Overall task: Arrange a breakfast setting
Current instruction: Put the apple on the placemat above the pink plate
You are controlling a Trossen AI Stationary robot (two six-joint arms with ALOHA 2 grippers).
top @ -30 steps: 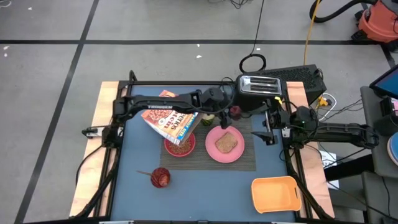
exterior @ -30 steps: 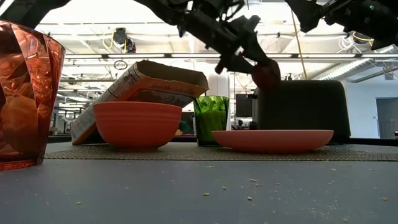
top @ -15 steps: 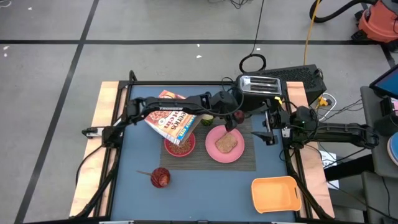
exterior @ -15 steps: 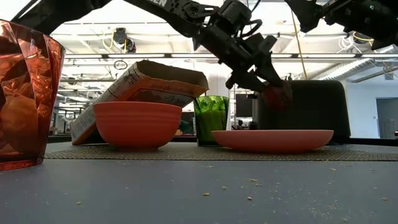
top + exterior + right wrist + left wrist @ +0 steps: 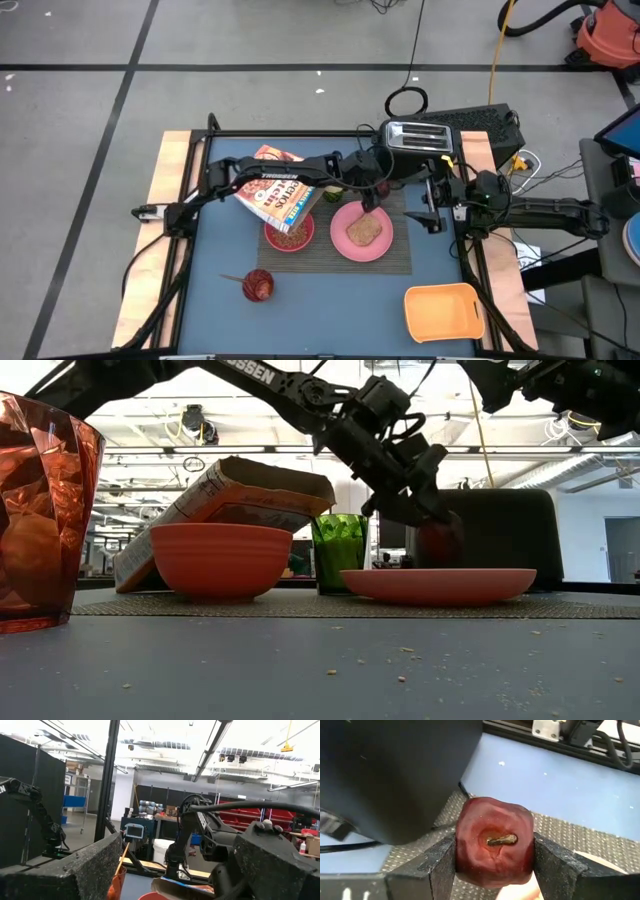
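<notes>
One item left in the air: apple going down by the plate

Most of the setting looks placed. Ahead of the left gripper (image 5: 495,870), on the dark striped placemat (image 5: 395,262), sit the pink-red bowl (image 5: 289,233) and the larger pink plate (image 5: 340,243) carrying the brown toast slice (image 5: 364,229). The Cheerios cereal box (image 5: 275,192) leans behind the bowl, under the left arm. No spoon is clearly visible.

Left gripper is clamped on the small red apple (image 5: 494,841), stem facing the wrist camera, fingers (image 5: 437,865) pressed on both sides. In the low view the apple (image 5: 441,541) hangs just above the plate's far rim, beside the black toaster (image 5: 417,142).

Compared with a second ago, the apple is lower and closer to the plate.

Right gripper (image 5: 434,208) waits off to the side, jaws spread wide, holding nothing.

Left to do, by my reading: release the apple.
</notes>
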